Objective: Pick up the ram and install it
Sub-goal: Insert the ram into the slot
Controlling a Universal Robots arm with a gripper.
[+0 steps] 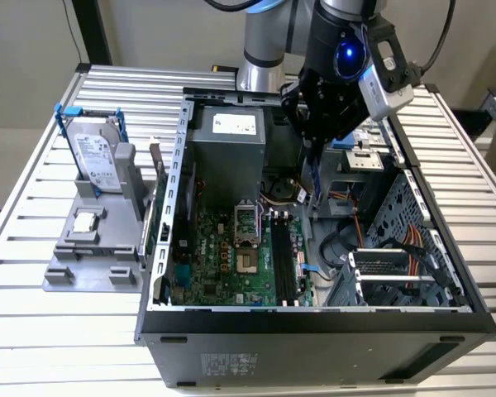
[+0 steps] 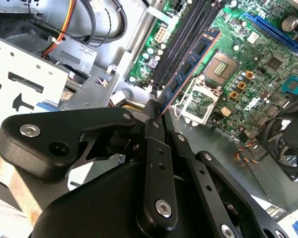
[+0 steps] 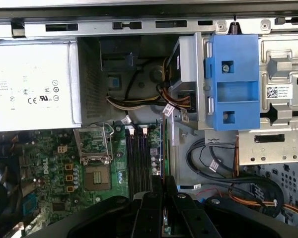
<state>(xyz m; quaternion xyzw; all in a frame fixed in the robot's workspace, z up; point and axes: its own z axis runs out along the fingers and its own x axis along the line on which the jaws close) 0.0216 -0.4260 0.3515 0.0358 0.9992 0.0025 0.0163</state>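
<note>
My gripper (image 1: 312, 147) is shut on the ram (image 1: 312, 180), a thin dark bluish stick that hangs on edge below the fingers, above the open computer case (image 1: 314, 318). In the second wrist view the ram (image 2: 191, 62) reaches out from the black fingertips (image 2: 154, 110) over the motherboard, just beside the long black slots (image 2: 181, 37). In the first wrist view the ram (image 3: 163, 148) shows edge-on, to one side of the slots (image 3: 138, 158) and held above them. In the exterior view the slots (image 1: 283, 260) lie lower and nearer the case's front than the ram.
The grey power supply (image 1: 227, 149) stands at the back of the case. The empty processor socket (image 1: 245, 227) lies beside the slots. A blue drive bracket (image 3: 233, 87) and cables (image 3: 248, 188) sit near the gripper. Outside the case, a grey holder (image 1: 83, 265) carries a hard drive (image 1: 95, 157) and a chip (image 1: 85, 222).
</note>
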